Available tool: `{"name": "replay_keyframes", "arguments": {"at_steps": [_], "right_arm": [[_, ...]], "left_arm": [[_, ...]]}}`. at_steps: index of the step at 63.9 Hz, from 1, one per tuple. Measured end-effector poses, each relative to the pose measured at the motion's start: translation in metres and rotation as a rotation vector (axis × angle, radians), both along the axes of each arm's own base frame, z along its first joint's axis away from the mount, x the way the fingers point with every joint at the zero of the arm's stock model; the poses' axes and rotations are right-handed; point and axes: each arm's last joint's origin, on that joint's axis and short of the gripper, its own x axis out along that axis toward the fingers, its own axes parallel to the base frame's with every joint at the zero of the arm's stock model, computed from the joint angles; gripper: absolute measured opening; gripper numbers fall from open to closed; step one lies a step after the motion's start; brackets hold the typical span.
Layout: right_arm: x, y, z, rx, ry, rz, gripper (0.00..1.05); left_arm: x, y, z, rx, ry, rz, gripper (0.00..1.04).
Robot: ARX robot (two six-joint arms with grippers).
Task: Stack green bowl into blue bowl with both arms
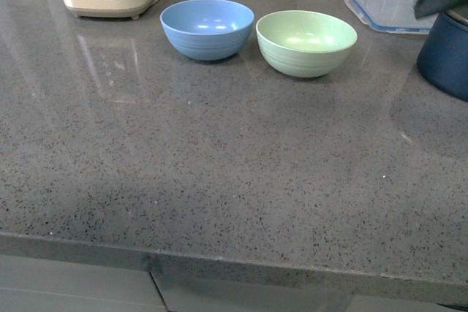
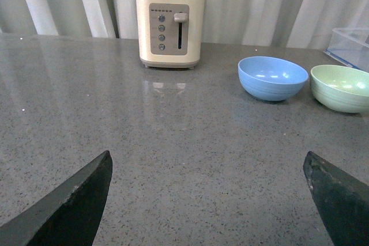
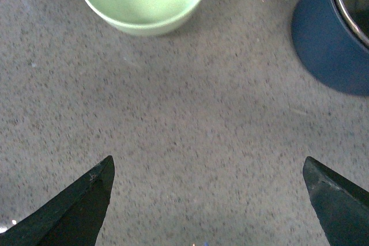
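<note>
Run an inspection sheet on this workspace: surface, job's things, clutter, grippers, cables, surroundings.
Surface: grey speckled countertop, glossy, no spills seen.
Job's things: blue bowl and green bowl upright, empty, close side by side, not stacked.
Clutter: cream toaster beyond the blue bowl; navy pot right of the green bowl; clear container behind.
Grippers: left gripper open, empty; right gripper open, empty, short of the green bowl.
Cables: nothing seen.
Surroundings: pale curtain behind the counter.
</note>
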Motion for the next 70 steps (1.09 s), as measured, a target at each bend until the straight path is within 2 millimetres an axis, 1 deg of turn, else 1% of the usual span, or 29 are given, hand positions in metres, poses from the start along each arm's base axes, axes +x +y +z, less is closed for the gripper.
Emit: {"name": "replay_keyframes", "arguments": {"at_steps": [5,10,24,32,37,40,47,58,70], "right_arm": [[0.030,0.009,0.002,-0.003,0.007,0.011,0.95],[0.058,0.013,-0.005,-0.017,0.019,0.012,0.95],[0.102,0.012,-0.026,-0.050,0.051,0.004,0.95],[0.124,0.011,-0.033,-0.056,0.058,-0.005,0.95],[0.146,0.010,-0.040,-0.064,0.063,-0.008,0.95],[0.158,0.010,-0.040,-0.066,0.053,-0.010,0.95],[0.173,0.008,-0.043,-0.065,0.050,-0.015,0.95],[0.187,0.008,-0.048,-0.065,0.049,-0.006,0.95],[0.193,0.009,-0.060,-0.070,0.067,0.005,0.95]], "left_arm": [[0.000,0.000,0.000,0.000,0.000,0.000,0.98],[0.000,0.000,0.000,0.000,0.000,0.000,0.98],[0.000,0.000,0.000,0.000,0.000,0.000,0.98],[0.000,0.000,0.000,0.000,0.000,0.000,0.98],[0.000,0.000,0.000,0.000,0.000,0.000,0.98],[0.000,0.000,0.000,0.000,0.000,0.000,0.98],[0.000,0.000,0.000,0.000,0.000,0.000,0.98],[0.000,0.000,0.000,0.000,0.000,0.000,0.98],[0.000,0.000,0.000,0.000,0.000,0.000,0.98]]}}
